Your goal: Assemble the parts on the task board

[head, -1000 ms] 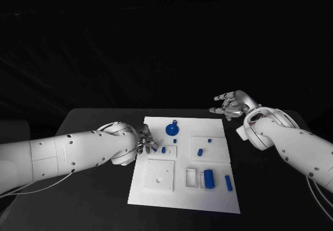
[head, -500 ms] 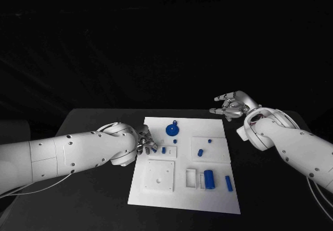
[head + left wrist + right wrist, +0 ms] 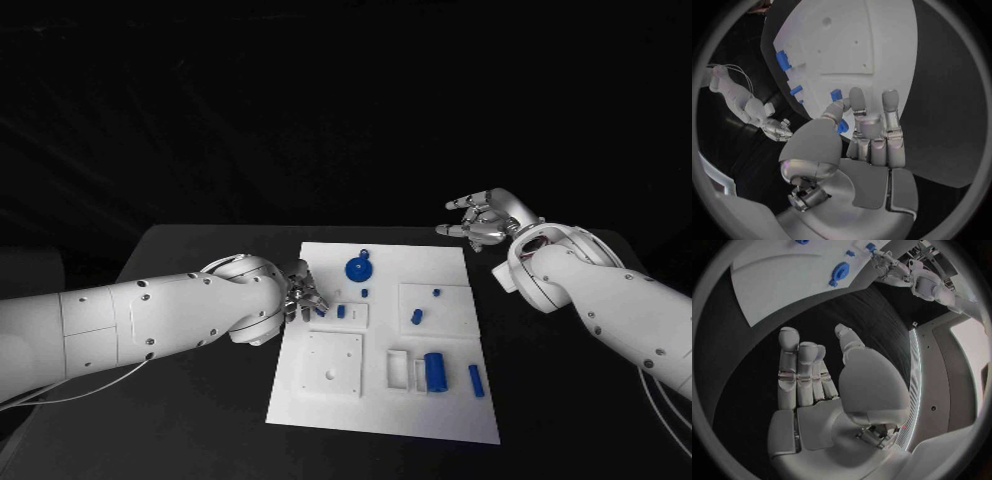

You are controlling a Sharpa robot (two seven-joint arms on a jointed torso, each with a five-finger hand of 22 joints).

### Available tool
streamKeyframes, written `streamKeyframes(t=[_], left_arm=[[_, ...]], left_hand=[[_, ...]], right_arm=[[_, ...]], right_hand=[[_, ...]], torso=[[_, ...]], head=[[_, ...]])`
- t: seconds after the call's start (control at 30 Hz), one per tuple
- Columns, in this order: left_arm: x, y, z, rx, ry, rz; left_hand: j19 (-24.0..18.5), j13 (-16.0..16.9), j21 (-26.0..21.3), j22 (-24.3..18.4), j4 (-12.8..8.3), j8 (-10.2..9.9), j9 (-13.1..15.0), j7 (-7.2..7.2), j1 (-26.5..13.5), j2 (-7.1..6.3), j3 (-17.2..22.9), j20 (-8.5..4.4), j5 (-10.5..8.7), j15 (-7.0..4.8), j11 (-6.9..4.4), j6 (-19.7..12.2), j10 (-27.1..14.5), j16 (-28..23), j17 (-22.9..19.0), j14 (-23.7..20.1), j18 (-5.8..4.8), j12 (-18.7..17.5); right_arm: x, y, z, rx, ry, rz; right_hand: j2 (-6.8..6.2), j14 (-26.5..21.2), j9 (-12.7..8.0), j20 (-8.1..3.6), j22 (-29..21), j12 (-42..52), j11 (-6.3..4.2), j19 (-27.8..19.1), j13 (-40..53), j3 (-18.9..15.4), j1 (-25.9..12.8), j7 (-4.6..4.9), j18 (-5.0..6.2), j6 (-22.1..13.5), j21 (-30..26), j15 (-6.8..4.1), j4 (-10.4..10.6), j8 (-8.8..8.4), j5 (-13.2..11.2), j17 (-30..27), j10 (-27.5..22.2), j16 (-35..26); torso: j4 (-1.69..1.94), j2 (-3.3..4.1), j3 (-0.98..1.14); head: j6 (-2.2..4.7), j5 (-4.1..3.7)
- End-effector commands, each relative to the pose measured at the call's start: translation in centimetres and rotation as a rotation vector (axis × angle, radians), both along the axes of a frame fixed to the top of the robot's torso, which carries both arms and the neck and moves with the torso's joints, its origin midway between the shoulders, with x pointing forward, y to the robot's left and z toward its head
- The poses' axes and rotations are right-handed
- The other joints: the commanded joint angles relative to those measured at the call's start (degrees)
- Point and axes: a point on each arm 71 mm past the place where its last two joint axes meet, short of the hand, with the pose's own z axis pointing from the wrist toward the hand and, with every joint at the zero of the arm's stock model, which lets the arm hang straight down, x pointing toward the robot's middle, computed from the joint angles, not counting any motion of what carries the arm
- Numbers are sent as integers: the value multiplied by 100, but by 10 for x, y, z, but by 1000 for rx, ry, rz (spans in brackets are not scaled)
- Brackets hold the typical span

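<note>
The white task board lies in the middle of the black table. Blue parts sit on it: a round wheel, small pegs, a thick cylinder and a thin bar. My left hand is at the board's left edge, beside a small square plate with a peg. In the left wrist view that hand pinches a small blue part between thumb and finger. My right hand hovers past the board's far right corner, holding nothing; its fingers are partly curled.
A square white plate with a centre hole and a narrow slot block sit on the near half of the board. Bare black tabletop lies on both sides of the board. My right forearm runs along the board's right side.
</note>
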Motion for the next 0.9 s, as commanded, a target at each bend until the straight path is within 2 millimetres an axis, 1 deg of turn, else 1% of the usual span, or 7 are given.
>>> streamKeyframes(t=[0.03, 0.23, 0.47, 0.9], left_arm=[[-2, 0, -3, 17, 21, -7], [-2, 1, -4, 19, 25, -7], [-3, 1, -6, 21, 32, -9], [-4, -1, -9, 20, 52, -16]], left_hand=[[-7, -6, 27, 104, -67, 22, 346, -513, 1, 42, 57, 41, 32, 4, -37, 568, 282, 18, 5, 47, 34, 36], [-7, -6, 27, 104, -67, 22, 346, -513, 1, 42, 57, 41, 32, 4, -37, 568, 282, 18, 5, 47, 34, 36], [-18, -10, 36, 102, -75, 11, 353, -512, -11, 47, 60, 47, 29, 8, -35, 574, 283, 17, 9, 44, 39, 37], [-18, -11, 41, 101, -65, 17, 357, -524, -42, 33, 39, 46, 23, 5, -37, 612, 284, 23, 33, 51, 36, 41]], right_arm=[[0, 1, 0, -3, 4, 13], [0, 1, -1, -3, 6, 13], [0, 1, -2, -3, 8, 13], [0, 1, -3, -3, 9, 13]], right_hand=[[-2, -15, -2, 3, 218, 13, -24, 124, -7, 5, -29, 15, 80, -35, -21, -25, 3, -22, 9, -10, -31, -19], [-2, -15, -2, 3, 218, 13, -24, 124, -7, 5, -29, 15, 80, -35, -21, -25, 3, -22, 9, -10, -31, -19], [-2, -15, -2, 3, 218, 13, -24, 124, -7, 5, -29, 15, 80, -35, -21, -25, 3, -22, 9, -10, -31, -19], [6, -16, -2, 3, 219, 12, -23, 127, -7, 2, -26, 17, 79, -45, -22, -25, 5, -21, 18, -10, -34, -20]], torso=[[-2, 3, 0], [2, 2, 1], [1, 2, -2], [-3, 3, 2]], head=[[-4, 3], [-11, 3], [-20, -1], [-34, -9]])
